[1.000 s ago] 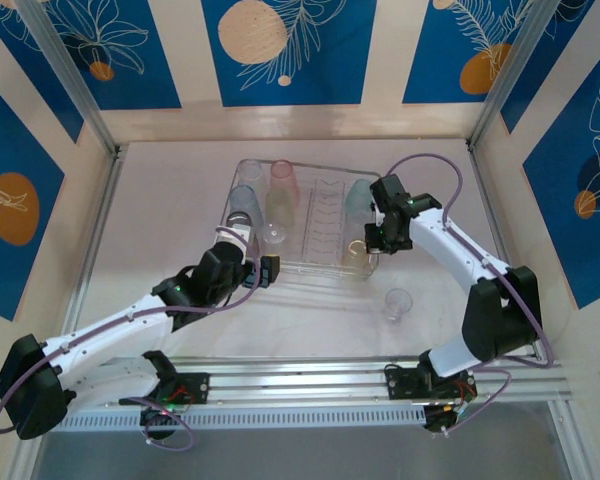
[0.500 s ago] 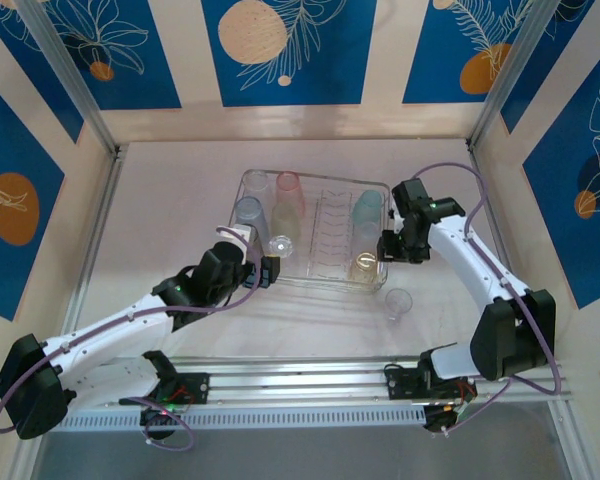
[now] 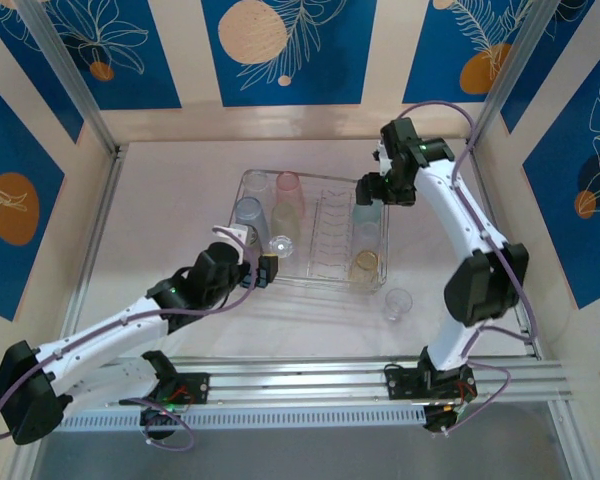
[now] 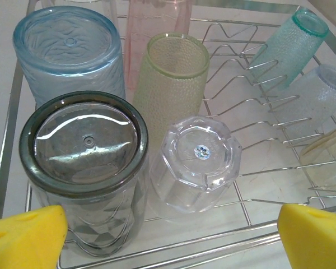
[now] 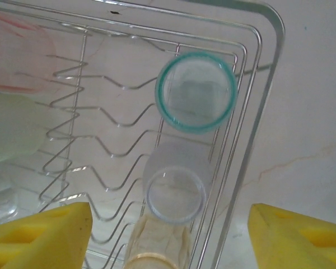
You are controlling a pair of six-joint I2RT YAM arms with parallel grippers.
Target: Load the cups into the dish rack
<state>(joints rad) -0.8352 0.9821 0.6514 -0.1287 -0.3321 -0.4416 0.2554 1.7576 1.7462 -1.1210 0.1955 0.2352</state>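
Note:
The silver wire dish rack (image 3: 325,232) holds several upside-down cups. On its left stand a smoky grey cup (image 4: 84,148), a blue cup (image 4: 67,47), a yellow-green cup (image 4: 176,75), a pink cup (image 4: 157,17) and a clear faceted cup (image 4: 199,162). Along its right side lie a teal cup (image 5: 196,92), a pale clear cup (image 5: 176,193) and an amber cup (image 5: 157,252). One clear cup (image 3: 397,303) stands loose on the table, near the rack's near-right corner. My left gripper (image 4: 171,241) is open at the rack's near-left edge. Above the teal cup, my right gripper (image 5: 168,238) is open and holds nothing.
The rack's rim wire (image 5: 263,84) runs just right of the teal cup, with bare table beyond it. Divider prongs (image 4: 252,101) fill the rack's middle. Side walls and a metal rail (image 3: 360,375) at the near edge bound the table.
My right arm swung from the rack's near-right corner up to its far-right end, over the teal cup. The rack slid slightly right and nearer early on. The left arm hardly moved.

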